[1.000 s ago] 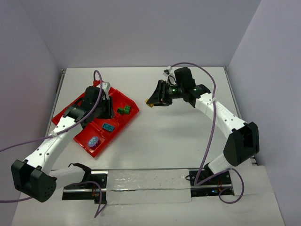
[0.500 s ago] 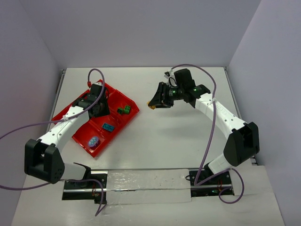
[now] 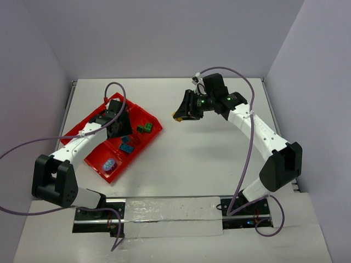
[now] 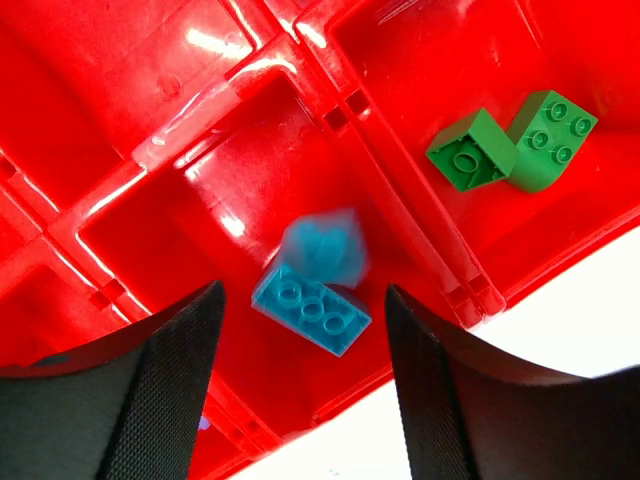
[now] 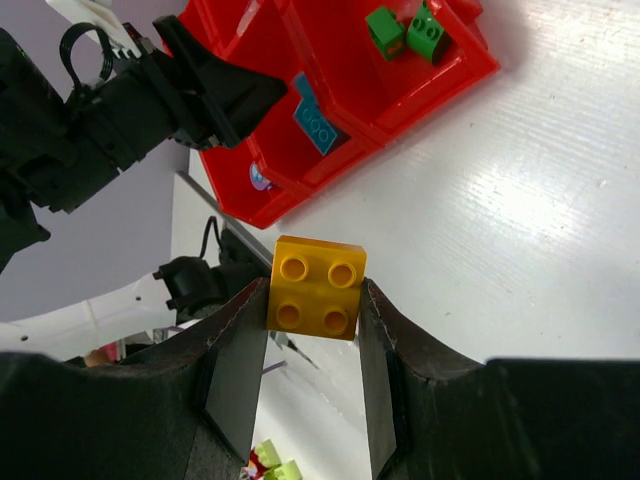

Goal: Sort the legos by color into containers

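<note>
The red tray of containers (image 3: 137, 112) lies at the left of the table. My left gripper (image 4: 305, 400) hangs open over one compartment (image 4: 180, 215). One blue-teal lego (image 4: 311, 310) lies flat there, and a second blue-teal one (image 4: 325, 248) shows blurred just above it, clear of both fingers. Two green legos (image 4: 505, 145) sit in the neighbouring compartment. My right gripper (image 5: 313, 320) is shut on a yellow lego (image 5: 315, 288), studs facing the camera, held above the bare table right of the tray (image 5: 440, 85). In the top view that gripper (image 3: 178, 114) is mid-table.
A purple-blue piece (image 3: 110, 164) lies in the tray's nearest compartment. The left arm's gripper (image 5: 200, 90) shows in the right wrist view over the tray. A metal rail (image 3: 170, 216) runs along the near edge, and walls close in the table's sides.
My left gripper has opened and let go of a blue-teal lego, which is dropping into the compartment. The right gripper keeps hold of the yellow lego and has shifted slightly.
</note>
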